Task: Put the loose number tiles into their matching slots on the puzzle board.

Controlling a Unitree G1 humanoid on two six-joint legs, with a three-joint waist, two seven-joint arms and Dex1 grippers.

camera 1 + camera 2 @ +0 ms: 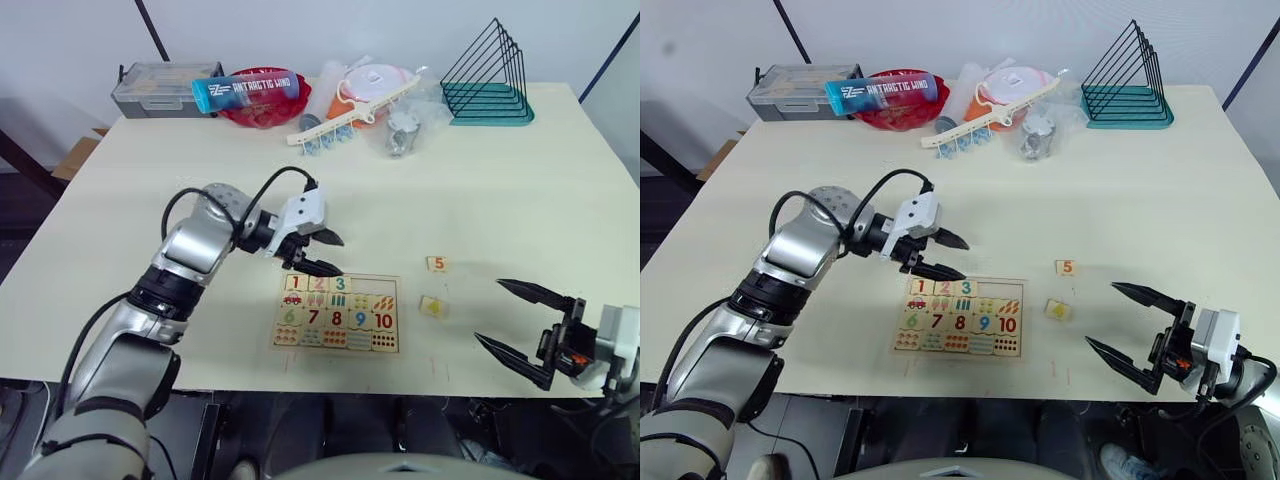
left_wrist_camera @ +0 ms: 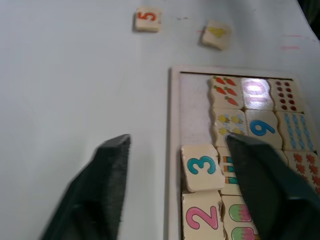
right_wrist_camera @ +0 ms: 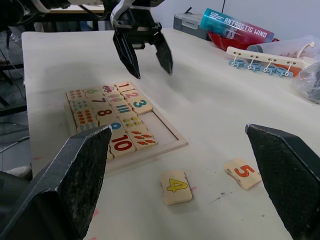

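The puzzle board lay flat near the front edge of the table, with tiles 1, 2 and 3 already seated in the row of slots along its far edge; the 3 tile looked a little crooked in its recess, and the two slots beyond it were bare. The remaining loose tiles lay on the table to the robot's right of the board: the 4 tile just beside the board's right edge, turned at an angle, and the 5 tile a little farther back, with its orange digit facing up. Both were small, pale wooden squares lying flat and well clear of each other. The left gripper hovered over the board's far left corner with its two black fingers spread apart and nothing between them. The right gripper hung low at the front right of the table, its fingers wide open and empty, pointing toward the board. The 4 tile lay between the board and this right gripper and closer to it than to the left one, so the right arm seemed the better placed to take it, reaching inward and slightly forward. From there the tile would need carrying to the empty slot next to the 3.
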